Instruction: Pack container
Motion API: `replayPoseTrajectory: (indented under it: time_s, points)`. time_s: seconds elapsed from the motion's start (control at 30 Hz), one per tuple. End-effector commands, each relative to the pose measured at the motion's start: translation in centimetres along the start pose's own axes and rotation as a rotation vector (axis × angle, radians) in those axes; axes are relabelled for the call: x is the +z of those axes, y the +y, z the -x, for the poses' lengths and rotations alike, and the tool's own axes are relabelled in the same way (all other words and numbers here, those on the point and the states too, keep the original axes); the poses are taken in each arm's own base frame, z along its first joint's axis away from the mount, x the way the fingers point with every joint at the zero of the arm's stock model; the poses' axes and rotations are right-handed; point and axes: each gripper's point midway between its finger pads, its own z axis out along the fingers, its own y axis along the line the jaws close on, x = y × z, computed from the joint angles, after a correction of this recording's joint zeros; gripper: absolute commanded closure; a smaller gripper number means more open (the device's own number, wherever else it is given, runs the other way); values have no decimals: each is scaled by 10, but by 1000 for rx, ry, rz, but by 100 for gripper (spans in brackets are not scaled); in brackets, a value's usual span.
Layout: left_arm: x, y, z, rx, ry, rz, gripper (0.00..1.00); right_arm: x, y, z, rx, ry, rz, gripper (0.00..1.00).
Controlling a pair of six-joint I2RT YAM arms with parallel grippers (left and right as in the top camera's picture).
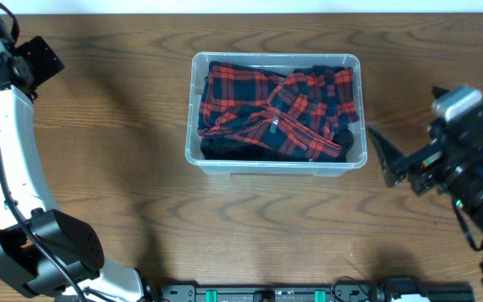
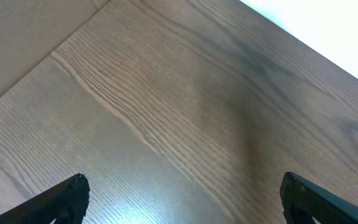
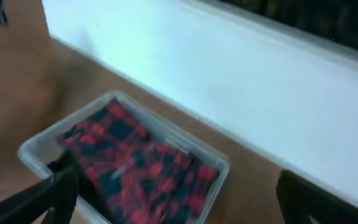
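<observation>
- Container point(image 1: 193, 126) sits at the middle of the desk point(image 1: 99, 151), with the plaid garment point(image 1: 275, 109) bunched inside; packing looks complete.
- Left tool point(image 2: 184, 190): open, empty, parked over bare desk, well apart.
- Right tool point(image 3: 176, 190): open, empty, high above the desk, to the right of the container, clear of it.

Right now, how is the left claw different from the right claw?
The left claw sits off by a far corner of the table, away from the container; the right claw is high above the table, off to the container's right. The left claw faces only bare wood; the right claw faces the container with the red plaid cloth in it. Both are wide open and hold nothing.
</observation>
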Motion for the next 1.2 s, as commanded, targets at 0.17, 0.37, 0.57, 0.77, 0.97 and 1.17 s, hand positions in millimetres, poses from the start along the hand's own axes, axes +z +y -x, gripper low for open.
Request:
replayPoseTrajectory:
  time_s: [0.17, 0.37, 0.57, 0.77, 0.97, 1.17]
  points:
    - [-2, 3, 3, 0, -9, 12, 2, 4, 28, -50, -295, -199, -25, 1]
    - [-2, 3, 3, 0, -9, 12, 2, 25, 34, -99, -361, -337, -87, 1]
    - [-2, 3, 3, 0, -9, 12, 2, 27, 45, -134, -342, -431, -104, 1]
    - [-2, 3, 3, 0, -9, 12, 2, 21, 47, -148, -337, -474, -139, 1]
    - [-2, 3, 3, 0, -9, 12, 2, 17, 20, -167, -48, -487, -261, 1]
    - [-2, 3, 3, 0, -9, 12, 2, 29, 14, -195, -23, -425, -296, 1]
